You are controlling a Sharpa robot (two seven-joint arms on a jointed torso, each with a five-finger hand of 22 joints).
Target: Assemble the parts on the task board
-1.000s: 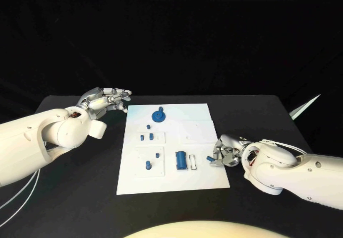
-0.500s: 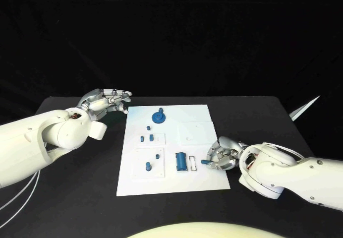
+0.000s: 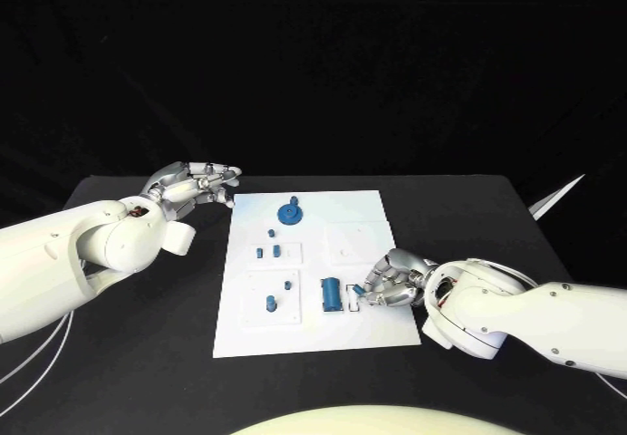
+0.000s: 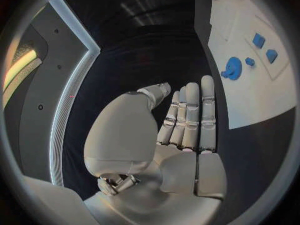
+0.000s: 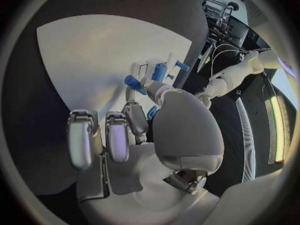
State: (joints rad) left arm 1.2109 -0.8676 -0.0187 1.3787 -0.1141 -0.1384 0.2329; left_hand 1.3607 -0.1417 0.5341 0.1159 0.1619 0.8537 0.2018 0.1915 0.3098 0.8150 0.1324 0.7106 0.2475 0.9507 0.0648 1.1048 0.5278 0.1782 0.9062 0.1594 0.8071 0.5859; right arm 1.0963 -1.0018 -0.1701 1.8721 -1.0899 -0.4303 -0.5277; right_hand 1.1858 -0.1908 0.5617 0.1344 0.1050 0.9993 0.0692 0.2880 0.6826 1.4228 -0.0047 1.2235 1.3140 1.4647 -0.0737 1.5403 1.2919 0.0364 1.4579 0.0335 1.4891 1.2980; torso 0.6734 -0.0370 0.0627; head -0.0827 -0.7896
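right robot hand grasping a small blue peg over the near right part of the task board, just right of the blue block; peg's long axis looks tilted toward the block, exact direction unclear. blue block stands with long axis running near-far on the board. left robot hand released, fingers straight and together, above the bench off the board's far left corner. round blue knob at board's far end.

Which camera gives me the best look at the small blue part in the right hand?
The right wrist view: the small blue part shows at the fingertips of the right hand, above the task board. In the head view the hand's fingers mostly cover it. The left wrist view catches other parts on the board.
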